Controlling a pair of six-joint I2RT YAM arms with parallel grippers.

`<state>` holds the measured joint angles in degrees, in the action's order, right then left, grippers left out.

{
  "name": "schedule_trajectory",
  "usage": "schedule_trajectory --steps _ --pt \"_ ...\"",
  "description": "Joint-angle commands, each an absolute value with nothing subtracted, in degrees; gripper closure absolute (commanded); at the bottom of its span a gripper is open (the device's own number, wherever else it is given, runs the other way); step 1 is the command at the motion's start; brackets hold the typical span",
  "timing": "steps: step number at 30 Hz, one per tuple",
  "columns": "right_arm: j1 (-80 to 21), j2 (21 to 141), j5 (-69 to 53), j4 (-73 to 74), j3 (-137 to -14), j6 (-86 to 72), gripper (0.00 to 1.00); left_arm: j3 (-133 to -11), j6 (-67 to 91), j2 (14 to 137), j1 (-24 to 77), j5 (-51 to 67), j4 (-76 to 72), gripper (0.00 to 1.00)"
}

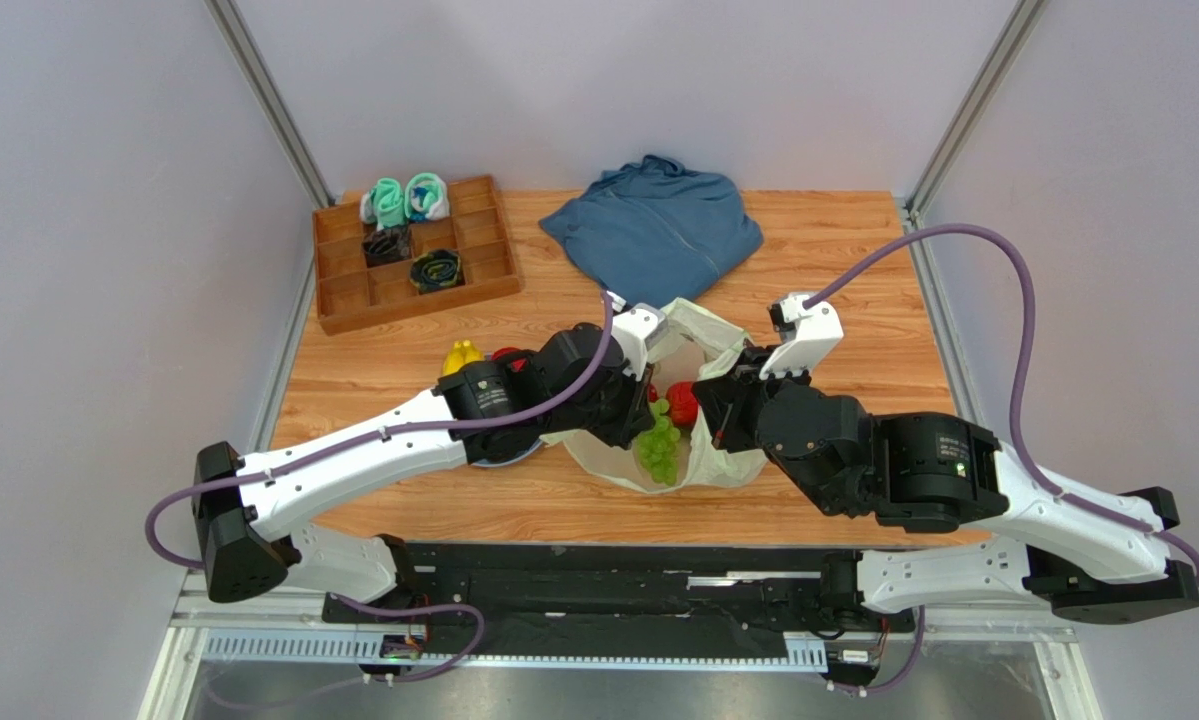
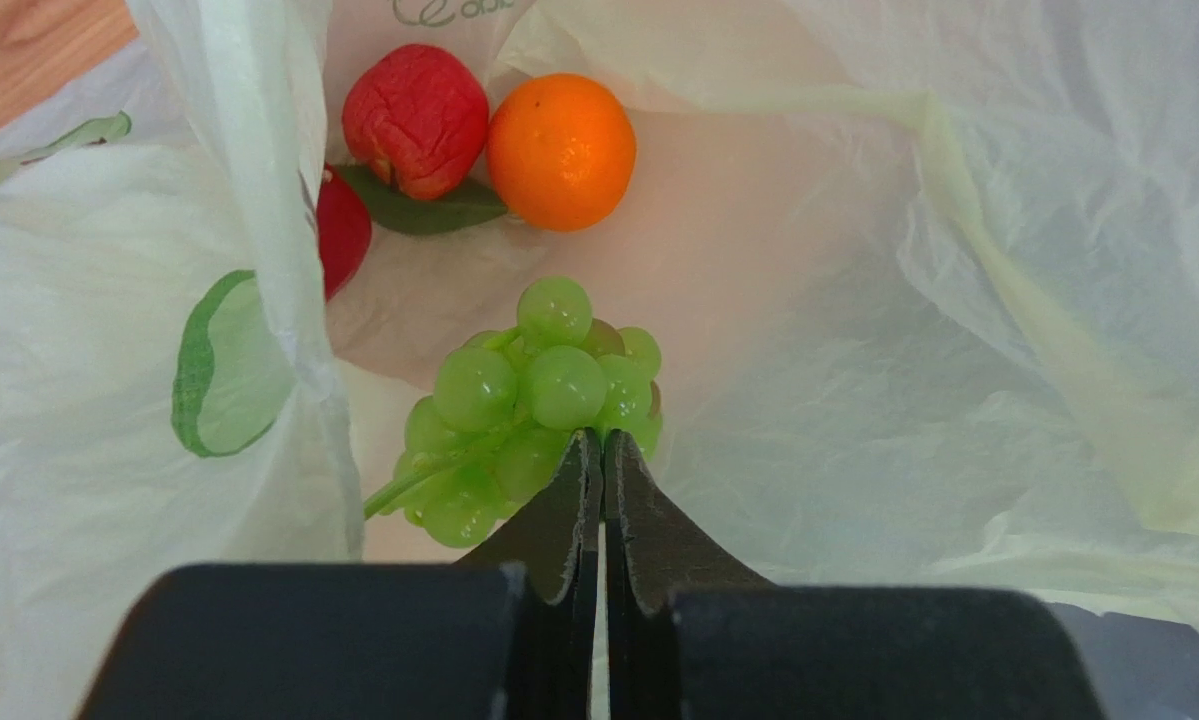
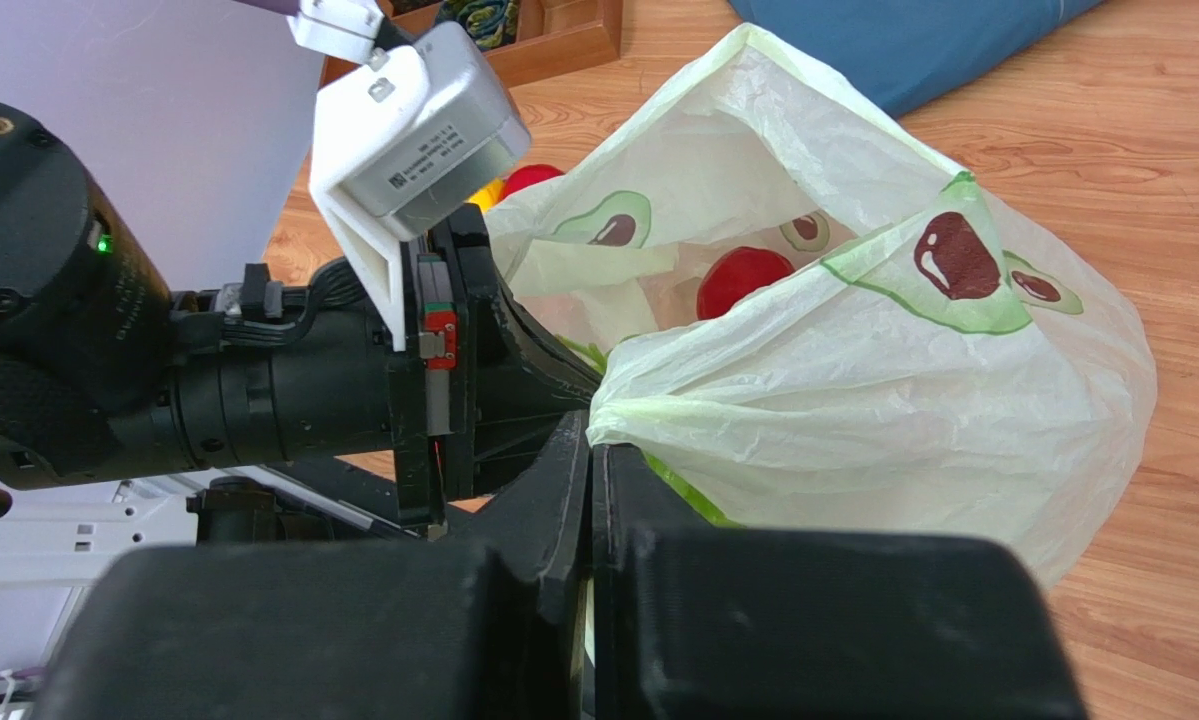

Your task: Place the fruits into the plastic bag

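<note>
Green grapes (image 2: 538, 405) touching L pincer (image 2: 605, 438) tips, in plastic bag (image 2: 936, 375).

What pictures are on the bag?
Green avocado halves with brown pits; the bag shows best in the right wrist view.

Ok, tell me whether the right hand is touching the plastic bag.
Touching: the right wrist view shows the right hand pinching the plastic bag rim.

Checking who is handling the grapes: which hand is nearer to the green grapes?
Left. The left hand is inside the plastic bag, its shut tips right at the green grapes. The right hand pinches the bag's rim from outside, farther off.
</note>
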<state>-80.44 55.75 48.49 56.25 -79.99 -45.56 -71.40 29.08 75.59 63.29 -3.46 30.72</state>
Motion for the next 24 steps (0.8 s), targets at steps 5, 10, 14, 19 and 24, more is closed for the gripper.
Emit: schedule_trajectory --steps 5,10,14,19,24 --pt "-80.2 55.3 50.2 54.2 -81.4 -45.4 1.0 -74.3 29.0 75.5 63.5 -2.4 31.0 0.65" --pt "-80.2 55.3 50.0 54.2 -81.3 -45.4 1.0 -74.1 29.2 74.8 63.5 -2.6 30.9 0.41" --pt "-80.2 55.1 49.9 54.2 -81.3 -45.4 1.0 -73.9 29.0 74.3 63.6 -2.4 30.8 0.35" --pt "-80.2 54.8 50.0 54.2 -80.9 -45.6 1.0 -73.8 27.9 72.6 63.6 -1.5 29.4 0.32" --pt "-80.2 54.8 50.0 54.2 -81.2 -45.4 1.0 -72.3 25.7 67.1 63.5 -0.8 26.9 0.3"
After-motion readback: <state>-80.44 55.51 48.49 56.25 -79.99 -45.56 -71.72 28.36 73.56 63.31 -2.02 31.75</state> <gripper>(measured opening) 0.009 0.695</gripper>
